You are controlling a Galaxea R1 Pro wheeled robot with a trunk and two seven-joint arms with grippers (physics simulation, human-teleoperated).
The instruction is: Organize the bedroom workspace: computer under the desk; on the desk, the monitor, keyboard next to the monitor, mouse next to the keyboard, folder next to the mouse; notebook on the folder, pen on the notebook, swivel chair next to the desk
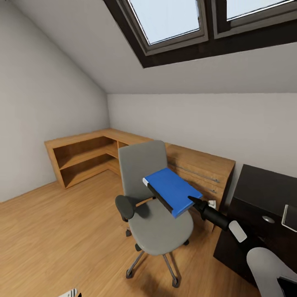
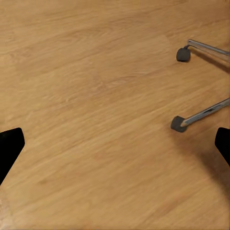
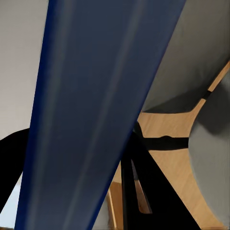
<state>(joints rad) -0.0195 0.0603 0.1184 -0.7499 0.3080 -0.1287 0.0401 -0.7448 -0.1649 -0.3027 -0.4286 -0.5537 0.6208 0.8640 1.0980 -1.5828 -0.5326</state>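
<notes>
While the folder [image 1: 173, 190] hangs in mid-frame above the chair [image 1: 154, 206], clear of the grey seat, my right gripper [image 1: 194, 201] is clamped on its lower right corner, so the lift looks made and the carry to the desk [image 1: 264, 198], at the right edge, is judged the step in hand. Laying the folder on the desk remains to be done, as do the notebook, the pen and the chair's placing; monitor, keyboard and mouse I cannot make out here. My right arm reaches from lower right up toward centre, the folder tilted, its dark spine low and to the left. My left gripper [image 2: 115, 148] points at bare wood floor [image 2: 86, 96] near the chair's castors, fingers spread wide, holding nothing.
</notes>
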